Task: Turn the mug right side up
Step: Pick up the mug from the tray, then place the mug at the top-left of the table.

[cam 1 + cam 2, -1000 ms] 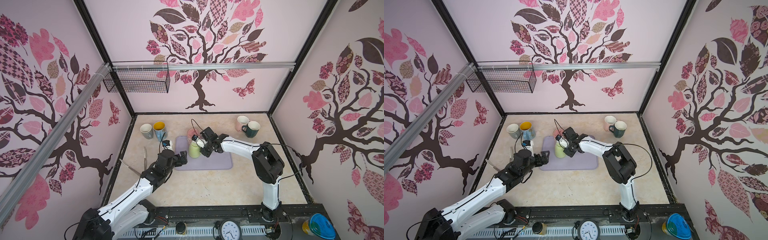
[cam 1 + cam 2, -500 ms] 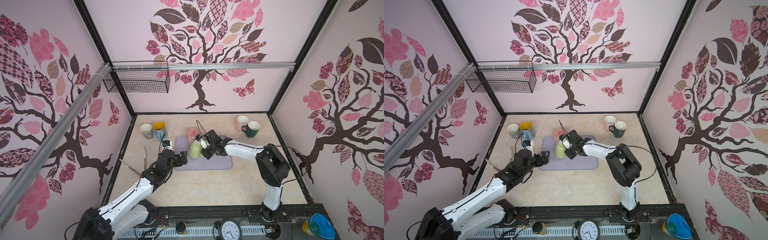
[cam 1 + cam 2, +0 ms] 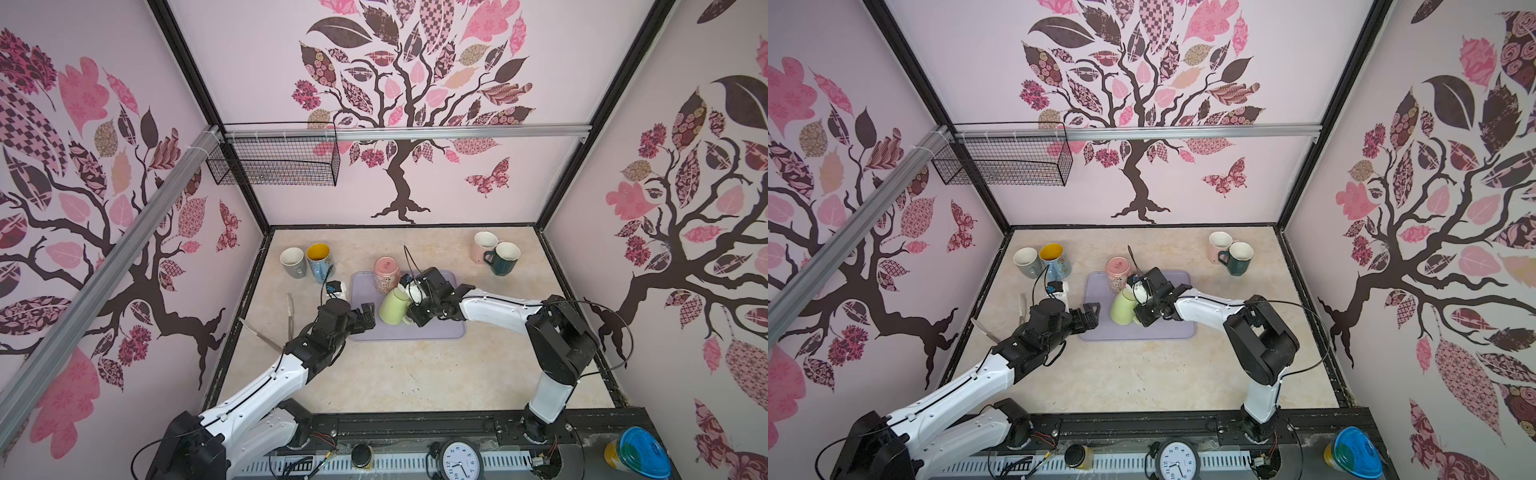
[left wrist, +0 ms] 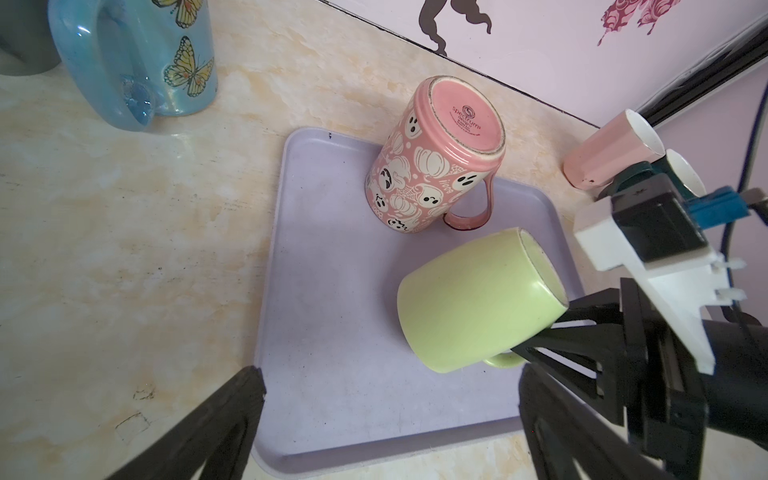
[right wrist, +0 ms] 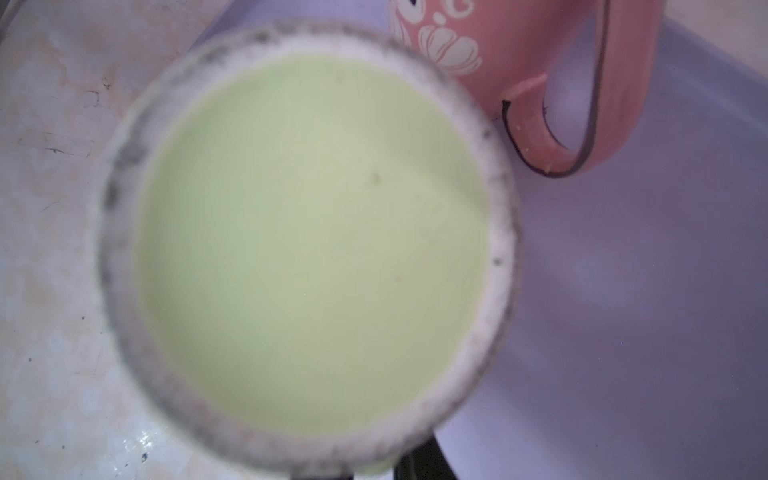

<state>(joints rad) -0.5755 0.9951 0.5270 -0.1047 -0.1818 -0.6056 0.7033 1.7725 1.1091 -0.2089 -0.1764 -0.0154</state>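
Green mug (image 3: 394, 308): it is tilting over the lilac tray (image 3: 441, 328), with its base pointing up toward the right arm and its mouth facing down toward the left arm. I cannot tell whether its lower edge is touching the tray.
Mug base: it is filling most of the right wrist view (image 5: 311, 241) as a pale green disc inside a rough, unglazed ring (blurred there).
Right gripper (image 3: 415, 313): it is clamping narrowly on the green mug's handle, which is showing under the mug body in the left wrist view (image 4: 500, 360).
Left gripper (image 3: 365, 318): it is hovering at the tray's left edge with its jaws spread wide, holding nothing and staying apart from the mug.
Pink ghost mug (image 4: 432, 174): it is standing upside down at the tray's far edge, just beside the green mug.
Counter (image 3: 395, 374): it is carrying the tray and four upright mugs.
Far left pair: a grey mug (image 3: 293, 262) is sitting beside a blue butterfly mug (image 3: 319, 259).
Far right pair: a pale pink mug (image 3: 482, 245) is sitting against a dark green mug (image 3: 505, 257).
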